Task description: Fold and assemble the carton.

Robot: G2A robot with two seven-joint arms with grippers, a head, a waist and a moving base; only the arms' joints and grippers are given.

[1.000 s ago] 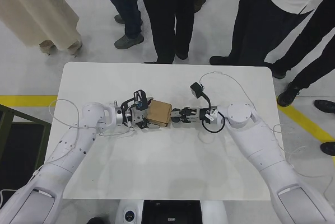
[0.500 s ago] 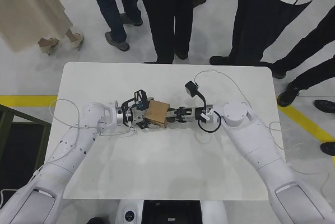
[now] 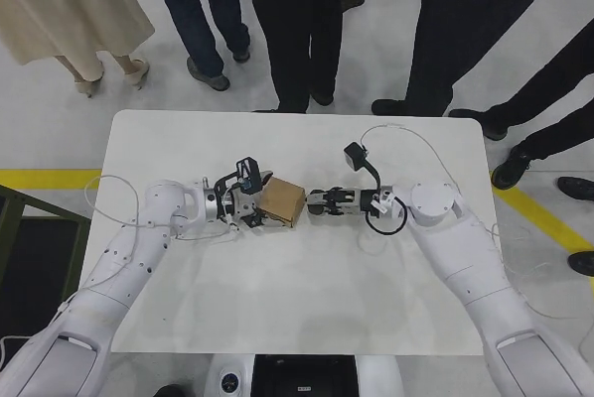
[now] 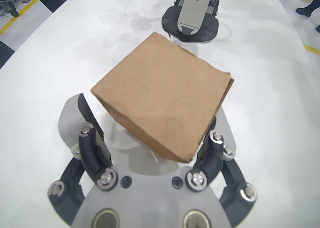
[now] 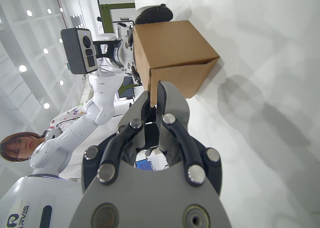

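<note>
Right gripper (image 3: 312, 201) has eased rightward, jaws nearly together at carton (image 3: 281, 201) edge; left wrist view shows left gripper (image 4: 150, 107) spread around it.

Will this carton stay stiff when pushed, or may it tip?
The carton is probably light and fairly stiff: thin cardboard, folded into a box. Its side seam gapes slightly, so squeezing may dent it. Flat faces suggest sliding, not tipping.
</note>
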